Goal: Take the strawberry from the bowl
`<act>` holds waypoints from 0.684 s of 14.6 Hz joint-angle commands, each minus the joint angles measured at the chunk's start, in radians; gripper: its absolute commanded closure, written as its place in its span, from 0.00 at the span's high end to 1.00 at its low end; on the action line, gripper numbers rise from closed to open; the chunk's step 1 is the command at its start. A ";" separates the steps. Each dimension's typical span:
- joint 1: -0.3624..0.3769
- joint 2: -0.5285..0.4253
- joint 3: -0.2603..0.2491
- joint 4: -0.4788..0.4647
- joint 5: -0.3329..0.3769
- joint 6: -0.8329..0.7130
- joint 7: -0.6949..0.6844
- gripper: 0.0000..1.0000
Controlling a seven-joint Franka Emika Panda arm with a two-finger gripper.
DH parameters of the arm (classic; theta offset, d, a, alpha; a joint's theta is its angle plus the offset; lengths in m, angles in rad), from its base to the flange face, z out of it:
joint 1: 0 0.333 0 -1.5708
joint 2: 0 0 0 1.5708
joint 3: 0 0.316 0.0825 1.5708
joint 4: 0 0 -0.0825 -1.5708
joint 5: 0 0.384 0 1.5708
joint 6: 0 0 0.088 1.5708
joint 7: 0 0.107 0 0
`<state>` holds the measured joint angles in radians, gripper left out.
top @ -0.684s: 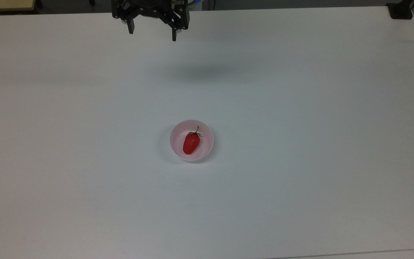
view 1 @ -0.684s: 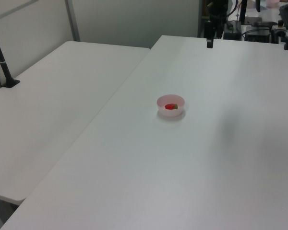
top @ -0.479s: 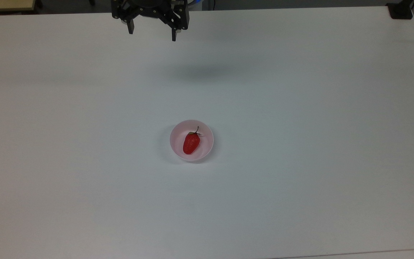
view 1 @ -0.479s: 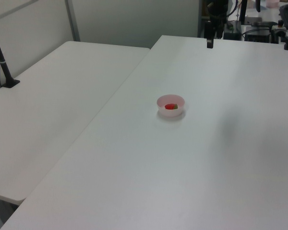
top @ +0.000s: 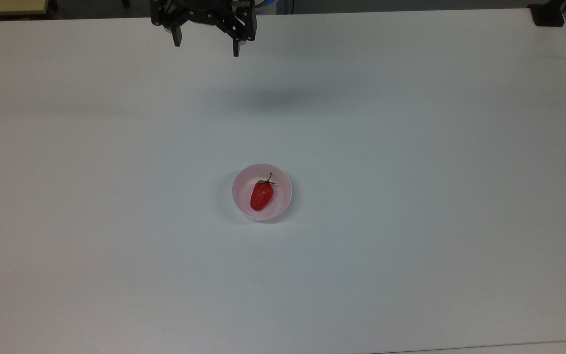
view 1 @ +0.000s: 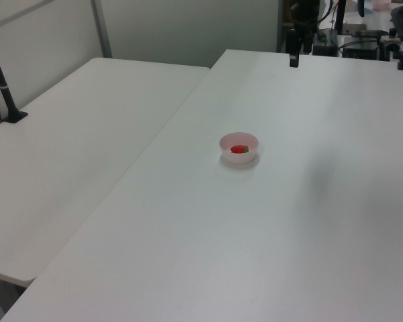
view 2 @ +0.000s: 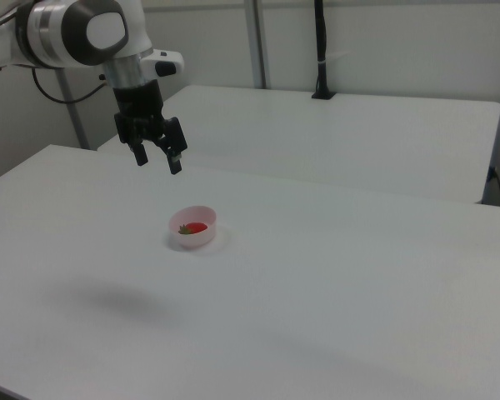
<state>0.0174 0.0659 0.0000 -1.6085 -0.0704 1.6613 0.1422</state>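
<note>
The strawberry lies inside the bowl, near the middle of the white surface. The claw hangs high above the surface's far edge, fingers wide apart, holding and touching nothing.

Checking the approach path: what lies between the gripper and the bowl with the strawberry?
Nothing: in the top view, only bare white table separates the open gripper from the bowl holding the strawberry.

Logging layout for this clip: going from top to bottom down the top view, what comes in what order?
gripper, open, at the table's far edge → bare white table → bowl holding the strawberry → bare table again.
</note>
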 commanded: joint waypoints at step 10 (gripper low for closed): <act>0.001 0.029 -0.006 0.028 0.015 0.009 -0.015 1.00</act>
<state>0.0168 0.0738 -0.0013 -1.6002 -0.0704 1.6618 0.1412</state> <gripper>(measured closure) 0.000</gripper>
